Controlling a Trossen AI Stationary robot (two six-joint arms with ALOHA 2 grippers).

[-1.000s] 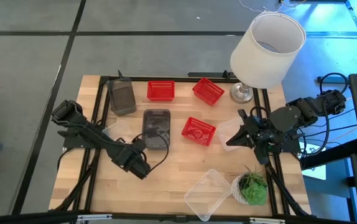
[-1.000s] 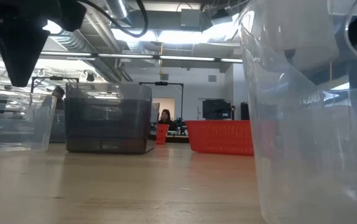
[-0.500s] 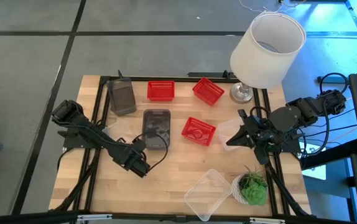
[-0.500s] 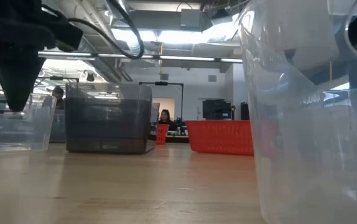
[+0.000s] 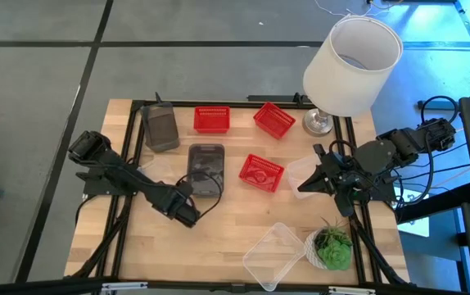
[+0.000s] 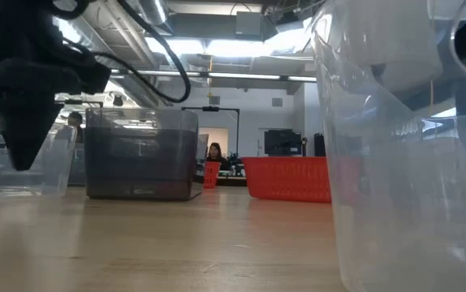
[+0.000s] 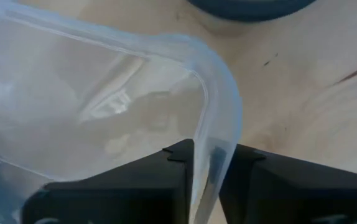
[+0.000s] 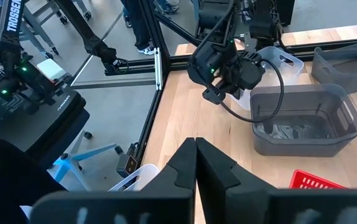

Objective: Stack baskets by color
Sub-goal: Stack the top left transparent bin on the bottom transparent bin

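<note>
At the left of the high view, the left gripper (image 5: 184,215) sits low at a clear basket (image 5: 157,174) lying left of centre. Its wrist view shows the fingers (image 7: 178,180) pinching the thin, rounded rim between them, probably to carry it to the other clear baskets.

Upper left, a smoky grey basket (image 5: 160,126) stands alone; a second grey one (image 5: 206,170) lies mid-table, solid-walled and glossy.

Three red mesh baskets follow: top centre (image 5: 211,120), beside it (image 5: 273,120), and one lower (image 5: 261,173). None is stacked yet.

Right of centre, the right gripper (image 5: 304,186) waits with fingers pressed together, beside a clear basket (image 5: 299,171). Another clear basket (image 5: 273,255) lies at bottom centre-right, next to a green plant (image 5: 332,247).
</note>
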